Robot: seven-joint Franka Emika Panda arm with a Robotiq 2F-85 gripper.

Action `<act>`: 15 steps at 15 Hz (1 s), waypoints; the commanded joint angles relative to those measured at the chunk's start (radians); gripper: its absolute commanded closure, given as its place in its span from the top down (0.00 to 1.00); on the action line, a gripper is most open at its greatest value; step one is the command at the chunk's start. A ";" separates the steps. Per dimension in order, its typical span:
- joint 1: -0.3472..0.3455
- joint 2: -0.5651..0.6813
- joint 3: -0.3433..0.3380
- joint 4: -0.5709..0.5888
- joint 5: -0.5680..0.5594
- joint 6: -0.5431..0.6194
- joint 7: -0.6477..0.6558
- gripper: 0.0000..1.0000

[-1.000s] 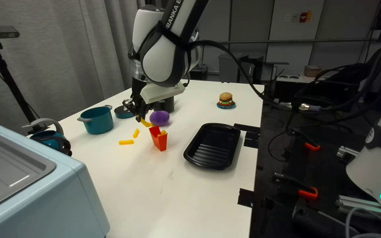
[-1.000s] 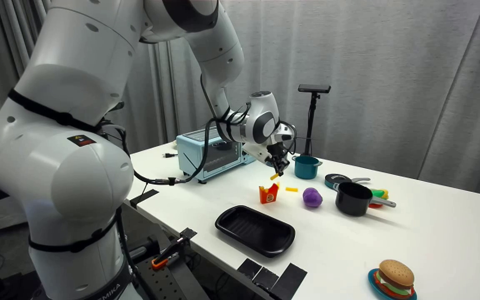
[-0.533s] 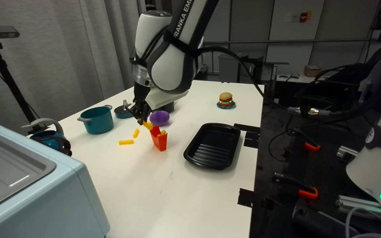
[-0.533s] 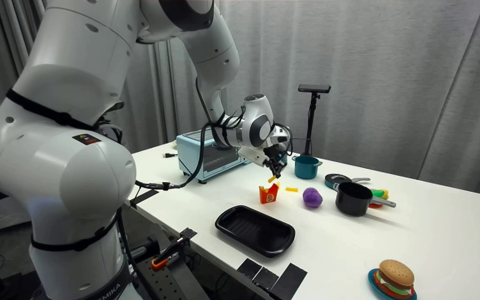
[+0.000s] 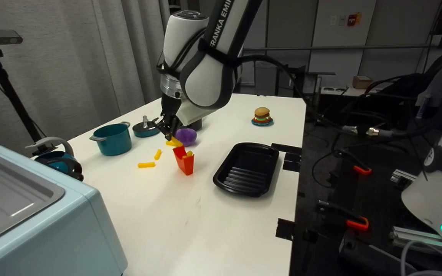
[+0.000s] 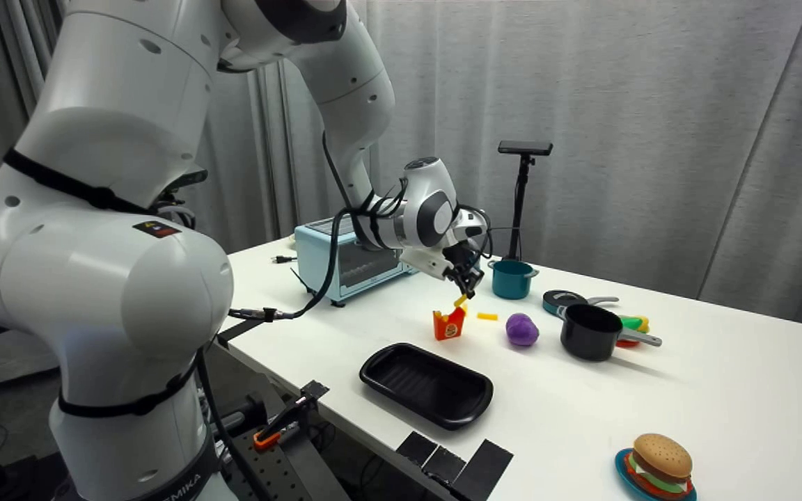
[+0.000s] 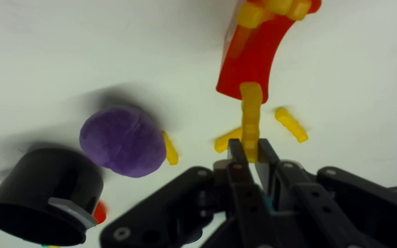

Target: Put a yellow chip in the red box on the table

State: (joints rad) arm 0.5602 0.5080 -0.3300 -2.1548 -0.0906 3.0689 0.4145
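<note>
My gripper (image 7: 252, 148) is shut on a yellow chip (image 7: 251, 113), which points away from the fingertips. In the wrist view the chip's far end overlaps the near edge of the red box (image 7: 250, 62); I cannot tell whether they touch. The red box stands upright on the white table (image 5: 205, 230) and shows in both exterior views (image 5: 184, 163) (image 6: 448, 325). Yellow chips (image 7: 277, 6) show at its top. In both exterior views my gripper (image 5: 170, 136) (image 6: 468, 292) is above and beside the box. Loose yellow chips (image 7: 291, 124) (image 5: 146, 165) (image 6: 487, 316) lie on the table.
A purple toy (image 7: 122, 141) and a black pot (image 6: 590, 332) are near the gripper. A teal pot (image 5: 112, 138) and a lidded teal pan (image 5: 144, 129) stand behind. A black tray (image 5: 247, 168), a toy burger (image 6: 661, 463) and a light-blue oven (image 5: 52, 222) are also on the table.
In an exterior view my gripper has moved a little to the right with the held chip, toward the red box. The chip's tilt has changed. The box has not moved.
</note>
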 commanded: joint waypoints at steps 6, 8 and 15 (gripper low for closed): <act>0.039 -0.021 -0.040 -0.046 -0.014 0.025 -0.015 0.04; 0.043 -0.023 -0.043 -0.050 -0.015 0.025 -0.016 0.04; 0.048 -0.013 -0.045 -0.044 -0.009 0.026 -0.015 0.04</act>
State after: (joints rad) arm 0.5886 0.5080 -0.3552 -2.1794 -0.0906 3.0689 0.4115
